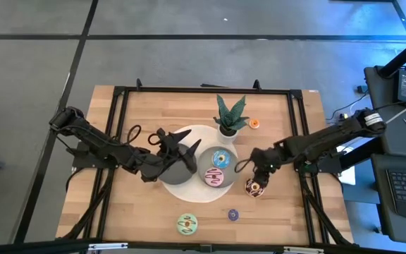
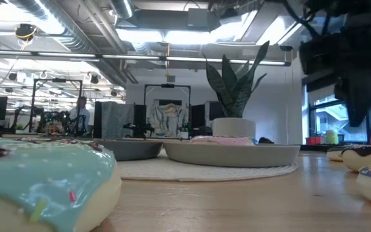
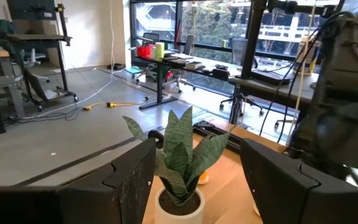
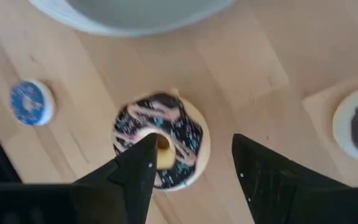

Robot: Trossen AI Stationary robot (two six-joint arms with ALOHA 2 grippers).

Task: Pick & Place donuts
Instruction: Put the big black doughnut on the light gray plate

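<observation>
We find a mat (image 1: 189, 190) mid-table holding two dishes (image 1: 219, 169), one with two donuts (image 1: 220, 159), a plant (image 1: 230, 116) at its one o'clock, and three loose donuts (image 1: 254, 187) from three to six o'clock.

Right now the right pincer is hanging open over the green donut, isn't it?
Not quite. The right pincer is hanging open, but over the brown donut, the dark one with pink drizzle. The right wrist view shows it under the open fingers. In the high view the green donut lies by itself near the front edge.
</observation>
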